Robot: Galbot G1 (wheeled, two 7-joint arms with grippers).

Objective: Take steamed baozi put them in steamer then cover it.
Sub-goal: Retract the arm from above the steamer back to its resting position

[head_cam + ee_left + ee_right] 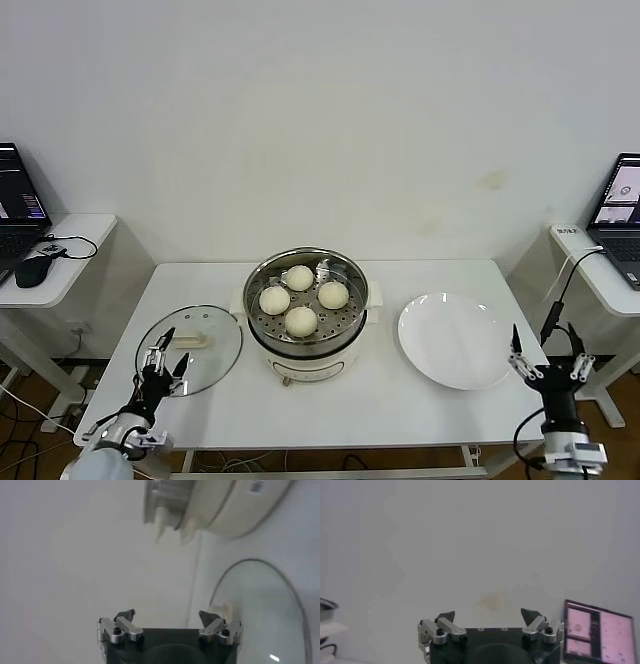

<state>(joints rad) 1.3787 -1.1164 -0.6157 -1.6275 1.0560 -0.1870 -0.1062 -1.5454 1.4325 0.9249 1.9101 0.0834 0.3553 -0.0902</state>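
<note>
All four steamed baozi (300,287) are sitting on the tray inside the steamer (305,345) at the counter's (340,405) middle, so loading looks done. The cover (190,350) is lying flat near the left edge, not yet placed. The left hand (163,362) is hovering wide open over it, gripping nothing; the right hand (548,356) is waiting open and empty off the right edge.

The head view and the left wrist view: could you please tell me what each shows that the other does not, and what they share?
Only the head view shows the four baozi inside the steamer, the empty white plate, the laptops and the open right gripper beyond the table's right edge. Only the left wrist view shows the left gripper's fingertips close up. Both show the open left gripper, the glass cover lying on the table, and the steamer's base.
</note>
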